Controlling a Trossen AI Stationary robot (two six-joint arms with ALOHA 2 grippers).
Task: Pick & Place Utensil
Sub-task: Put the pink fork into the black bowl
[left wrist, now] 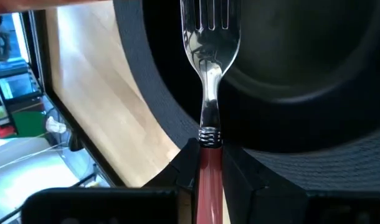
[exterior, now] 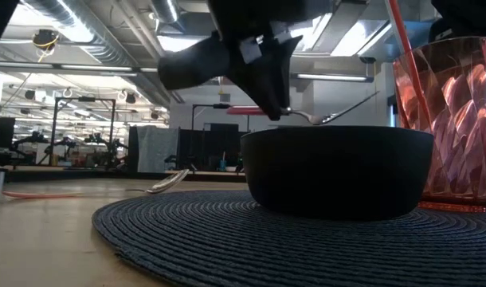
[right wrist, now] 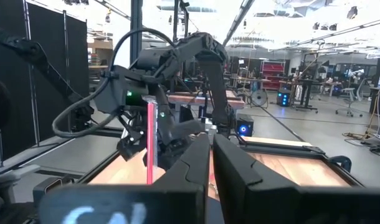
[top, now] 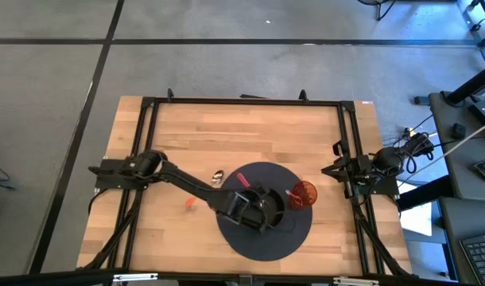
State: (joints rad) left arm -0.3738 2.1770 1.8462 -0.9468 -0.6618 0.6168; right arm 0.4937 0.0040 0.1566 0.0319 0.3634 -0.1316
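You have a light wooden table [top: 250, 131] in a black frame, standing on a grey floor. On it lies a round dark woven mat [top: 294, 238]. Beyond the table, the low view shows a big workshop with ceiling strip lights, racks and more benches.

On the mat sits a black bowl [exterior: 337, 171], and just beside it, on the right arm's side, a red ribbed cup [exterior: 448, 119] with a red straw-like stick standing in it. A spoon [top: 217, 175] lies on the wood at the mat's edge, its orange-red handle end on the bare wood, apart from the mat.

Your fork [left wrist: 208, 56] is off the table, held over the bowl. Its long axis runs nearly level, straight out from the left arm's fingers. The tines point forward over the bowl's dark inside, and the red handle [left wrist: 208, 180] points back into the grip. In the low view the metal head sticks out sideways just above the bowl rim, tilted slightly up toward the cup.

Your left gripper [left wrist: 209, 163] is closed narrow on the fork's red handle, with a finger pressed on each side just behind the metal collar. It hangs over the bowl on the mat.

Your right gripper [right wrist: 210, 146] waits at the table's right edge, its fingers nearly together with only a thin gap, holding nothing.
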